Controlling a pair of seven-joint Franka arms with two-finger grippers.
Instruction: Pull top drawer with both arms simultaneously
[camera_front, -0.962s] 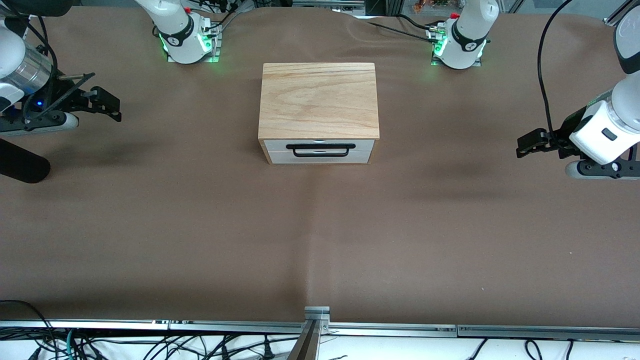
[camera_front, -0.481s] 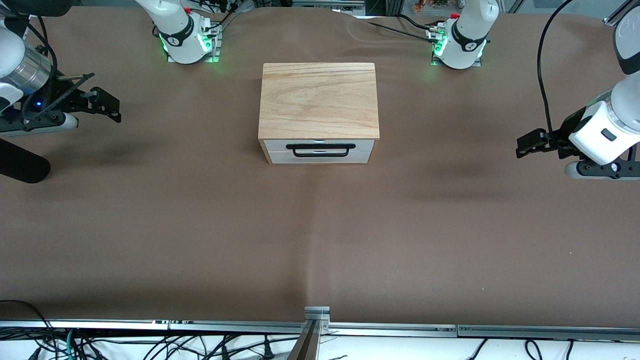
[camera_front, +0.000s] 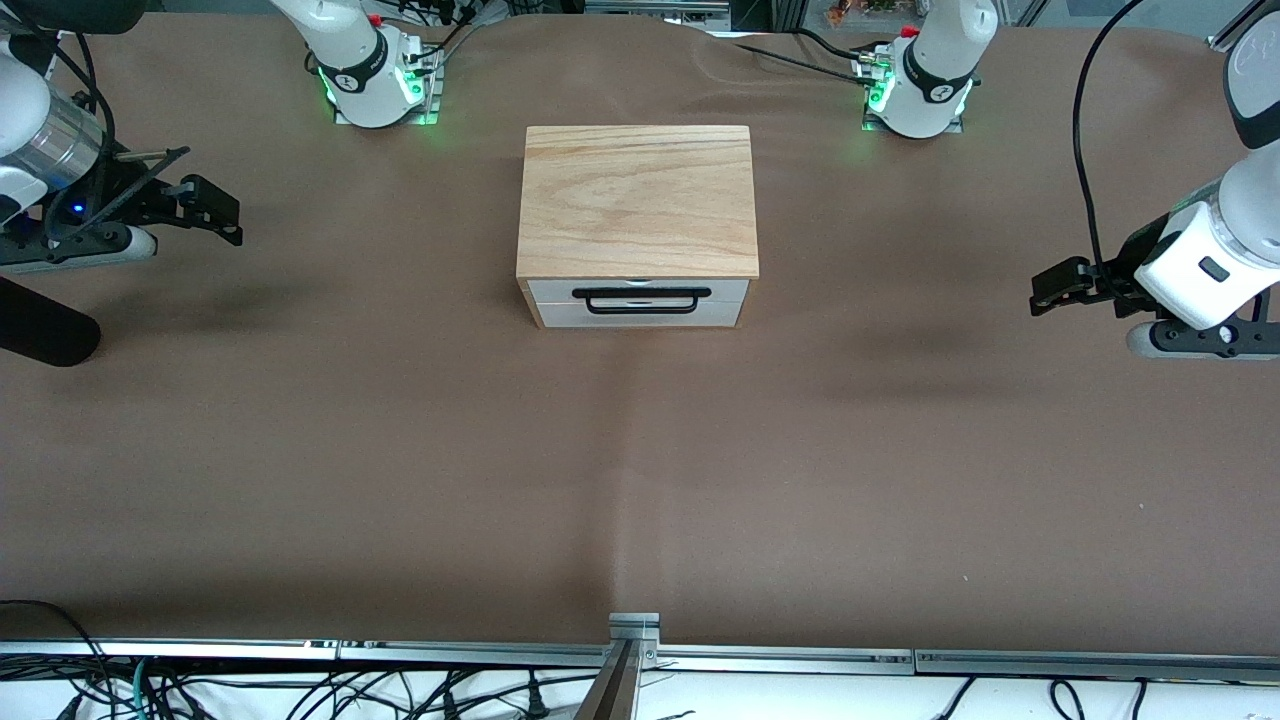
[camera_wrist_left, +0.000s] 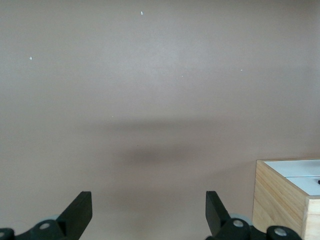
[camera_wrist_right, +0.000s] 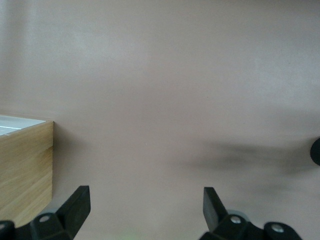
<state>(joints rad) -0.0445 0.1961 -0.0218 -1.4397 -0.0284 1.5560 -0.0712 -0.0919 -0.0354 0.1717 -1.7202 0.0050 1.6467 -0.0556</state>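
Note:
A small light-wood chest stands mid-table between the two bases. Its top drawer is closed, with a white front and a thin black wire handle, above the lower white drawer. My left gripper is open and empty, in the air over bare table at the left arm's end, pointing almost straight down. My right gripper is open and empty over the right arm's end. The left wrist view shows open fingers and a chest corner. The right wrist view shows open fingers and the chest's side.
The brown table cover is bare round the chest. The green-lit bases stand farther from the camera than the chest. A dark rounded object lies at the right arm's end. A metal rail runs along the nearest edge.
The left arm's hand has not moved. The right arm, the chest and the drawer have not moved.

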